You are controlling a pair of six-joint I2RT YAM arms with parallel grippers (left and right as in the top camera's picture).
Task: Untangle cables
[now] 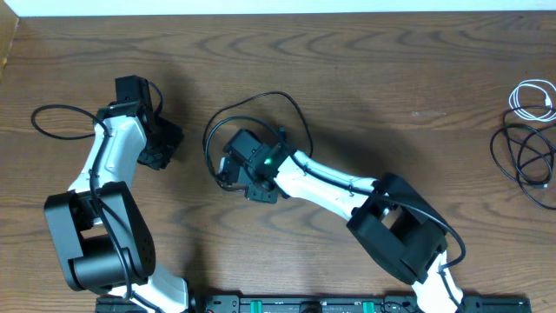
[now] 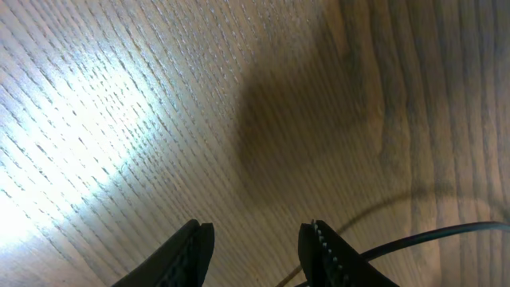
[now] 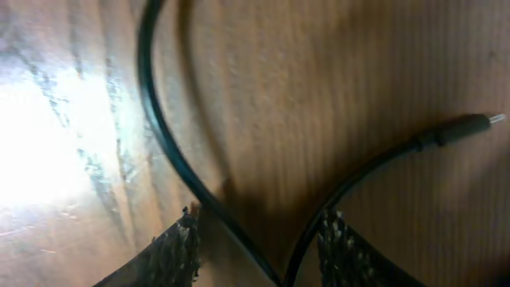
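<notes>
A thin black cable (image 3: 167, 147) lies looped on the brown wood-grain table (image 1: 365, 61). Two of its strands cross between the fingers of the right gripper (image 3: 259, 231), which stand apart around them without squeezing; its small plug (image 3: 466, 124) lies off to one side. From above, the right arm's white-and-black body hides part of the loop. The left gripper (image 2: 255, 235) holds nothing, its fingers spread over bare wood. Well apart, at the table's right edge, a coiled white cable (image 1: 532, 97) sits just beside a bundle of looped black cable (image 1: 521, 156).
</notes>
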